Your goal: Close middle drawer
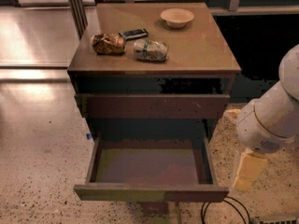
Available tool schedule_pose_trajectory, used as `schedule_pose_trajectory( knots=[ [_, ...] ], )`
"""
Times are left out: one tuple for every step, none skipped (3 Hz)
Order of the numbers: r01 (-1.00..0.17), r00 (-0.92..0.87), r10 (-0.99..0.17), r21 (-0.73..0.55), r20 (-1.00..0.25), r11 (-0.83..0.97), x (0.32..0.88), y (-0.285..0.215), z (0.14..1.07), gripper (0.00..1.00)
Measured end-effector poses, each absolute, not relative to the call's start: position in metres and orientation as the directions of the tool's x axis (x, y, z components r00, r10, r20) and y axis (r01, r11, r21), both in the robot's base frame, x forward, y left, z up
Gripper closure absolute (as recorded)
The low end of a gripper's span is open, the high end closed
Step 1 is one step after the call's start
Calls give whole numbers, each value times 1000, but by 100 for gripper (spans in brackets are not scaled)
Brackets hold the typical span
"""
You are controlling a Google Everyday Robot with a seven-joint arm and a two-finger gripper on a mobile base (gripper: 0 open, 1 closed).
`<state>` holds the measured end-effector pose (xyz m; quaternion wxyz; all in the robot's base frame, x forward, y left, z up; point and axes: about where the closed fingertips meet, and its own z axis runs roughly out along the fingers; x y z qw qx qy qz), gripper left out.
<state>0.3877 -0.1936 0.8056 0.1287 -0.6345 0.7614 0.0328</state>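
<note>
The middle drawer [150, 192] is pulled far out of the brown cabinet [201, 50]. Its dark front has worn greenish patches, and its olive-grey inside floor [149, 166] is bare. Above it, a reddish-brown drawer front [154, 106] sits slightly out. My white arm [273, 118] comes in from the right. My gripper [245, 171], a pale yellowish piece, hangs down from it just right of the open drawer's front right corner. It is apart from the drawer and holds nothing that I can see.
On the cabinet top lie a pale bowl [177, 17], a brown snack bag [108, 44], a dark flat object [133, 33] and a green-white packet [150, 50]. A black cable [219, 209] loops on the speckled floor below the drawer's right corner.
</note>
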Motion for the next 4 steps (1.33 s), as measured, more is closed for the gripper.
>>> schedule_pose_trajectory(
  knots=[
    [-975,-162,-958,-113,-238,193,388,-194,805,0],
    [-979,-163,-950,-77,-266,190,378,-187,784,0],
    [-986,-153,-935,-19,-321,168,364,-166,745,0],
    [-989,-148,-914,38,-377,144,347,-140,701,0]
  ],
)
